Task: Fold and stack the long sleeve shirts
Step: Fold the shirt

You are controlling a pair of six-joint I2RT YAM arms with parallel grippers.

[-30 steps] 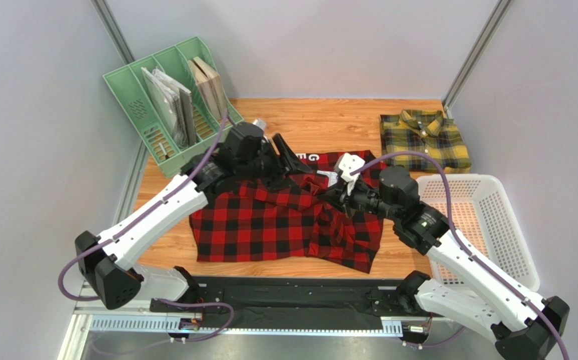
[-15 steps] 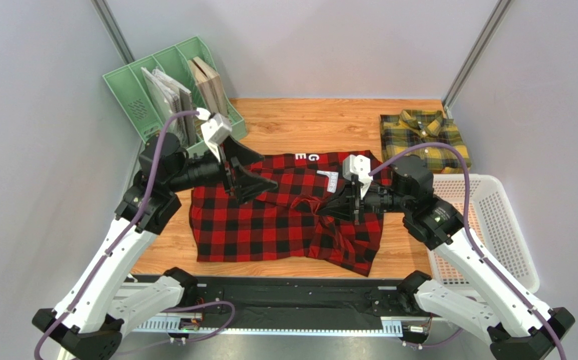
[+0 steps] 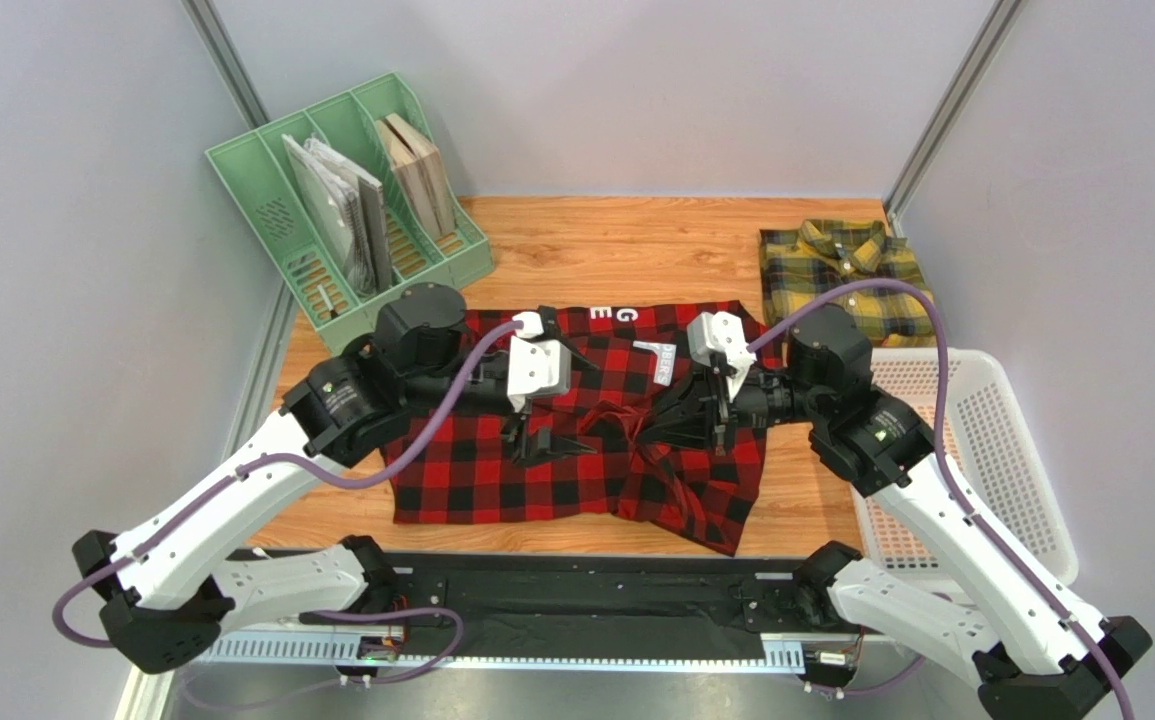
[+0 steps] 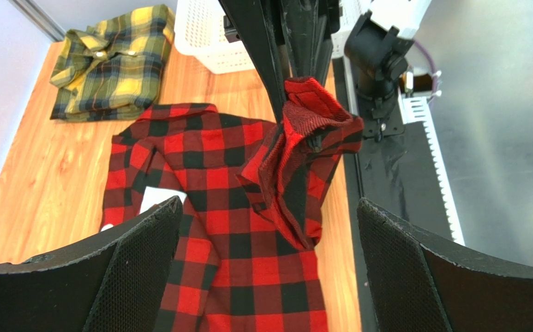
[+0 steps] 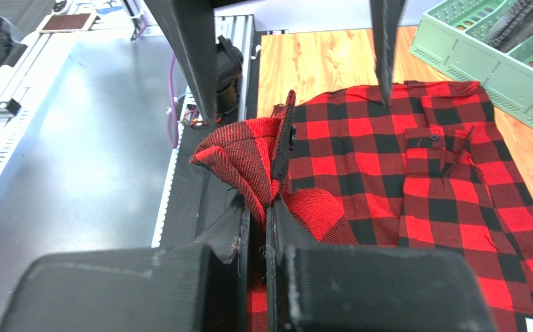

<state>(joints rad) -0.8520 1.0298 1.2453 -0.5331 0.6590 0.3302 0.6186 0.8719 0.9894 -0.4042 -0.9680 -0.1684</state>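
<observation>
Your right jaws are pinching shut on a bunched fold of the red-and-black shirt [image 3: 463,465], which is lying mid-bench. Your left jaws are hovering wide open, holding nothing. Pulling one-handed is risking dragging it askew. The white basket [image 3: 974,450] at right is showing nothing inside. The yellow shirt [image 3: 846,278] is lying far right, and the green rack [image 3: 260,195] far left is holding books.

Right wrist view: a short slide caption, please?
Right claw pinching a raised fold of the red-and-black checked flannel shirt.
</observation>
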